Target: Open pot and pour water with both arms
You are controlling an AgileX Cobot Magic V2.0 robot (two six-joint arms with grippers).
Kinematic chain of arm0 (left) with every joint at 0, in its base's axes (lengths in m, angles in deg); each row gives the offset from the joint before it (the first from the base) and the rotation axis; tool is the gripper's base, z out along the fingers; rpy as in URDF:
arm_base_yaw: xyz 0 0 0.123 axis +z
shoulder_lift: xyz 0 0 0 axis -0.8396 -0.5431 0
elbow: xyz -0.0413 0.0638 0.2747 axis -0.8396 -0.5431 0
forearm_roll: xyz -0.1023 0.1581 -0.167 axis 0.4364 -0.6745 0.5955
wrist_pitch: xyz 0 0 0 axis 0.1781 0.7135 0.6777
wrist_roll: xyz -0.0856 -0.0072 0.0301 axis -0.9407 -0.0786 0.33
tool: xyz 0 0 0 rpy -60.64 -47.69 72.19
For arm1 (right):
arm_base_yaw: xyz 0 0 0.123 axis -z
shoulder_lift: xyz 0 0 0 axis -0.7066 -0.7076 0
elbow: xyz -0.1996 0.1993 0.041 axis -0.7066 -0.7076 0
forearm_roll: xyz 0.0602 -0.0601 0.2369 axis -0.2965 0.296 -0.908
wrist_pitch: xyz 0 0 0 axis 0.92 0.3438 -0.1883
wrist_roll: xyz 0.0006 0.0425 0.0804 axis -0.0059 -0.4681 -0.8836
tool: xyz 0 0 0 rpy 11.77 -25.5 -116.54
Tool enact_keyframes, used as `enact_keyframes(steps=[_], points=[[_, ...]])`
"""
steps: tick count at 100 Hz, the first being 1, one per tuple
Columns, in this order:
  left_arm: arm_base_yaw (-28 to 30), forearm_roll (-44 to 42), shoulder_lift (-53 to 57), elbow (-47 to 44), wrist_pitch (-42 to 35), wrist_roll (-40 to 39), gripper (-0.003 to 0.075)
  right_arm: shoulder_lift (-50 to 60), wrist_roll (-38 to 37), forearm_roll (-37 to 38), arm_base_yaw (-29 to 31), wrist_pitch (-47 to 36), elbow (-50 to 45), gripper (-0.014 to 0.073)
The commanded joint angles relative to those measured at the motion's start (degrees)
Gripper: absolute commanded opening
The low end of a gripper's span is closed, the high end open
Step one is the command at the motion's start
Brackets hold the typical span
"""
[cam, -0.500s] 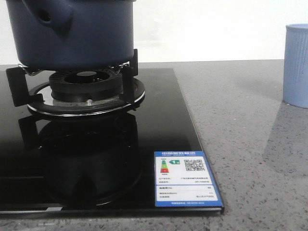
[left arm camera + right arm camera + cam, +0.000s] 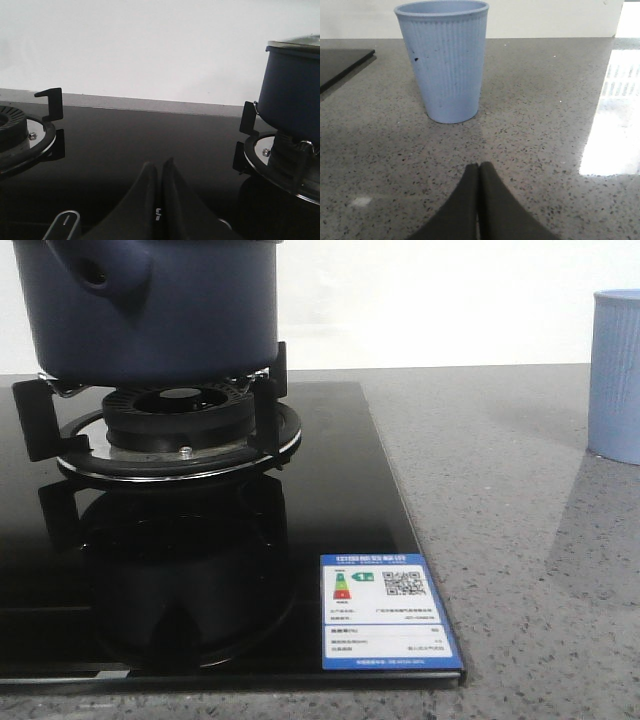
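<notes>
Pot (image 2: 150, 310) sits on burner grate (image 2: 270, 390), far left of blue cup (image 2: 615, 375). Same spot as half second ago; nothing moved. Lid probably on, top cut off. Left end effector (image 2: 159, 172) fingers together, empty, low over stove glass (image 2: 140, 145) beside pot. Right end effector (image 2: 479, 172) together, empty, near cup on worktop (image 2: 545, 125). Task not started.

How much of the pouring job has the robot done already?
Nothing looks done yet. The pot sits on the burner with its lid on. Nothing is in hand: the left claw and right claw are shut and empty. The blue cup waits on the counter. Opening and pouring remain.
</notes>
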Motion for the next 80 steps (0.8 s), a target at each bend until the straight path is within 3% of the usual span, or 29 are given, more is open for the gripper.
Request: enact_keyframes(steps=[1, 80], points=[[0.1, 0.4, 1.5, -0.9, -4.2, -0.3, -0.0016, 1.4, 0.6, 0.5, 0.5, -4.2, -1.0, -0.0069], [0.1, 0.4, 1.5, -0.9, -4.2, -0.3, -0.0016, 1.4, 0.6, 0.5, 0.5, -7.4, -1.0, -0.0069]])
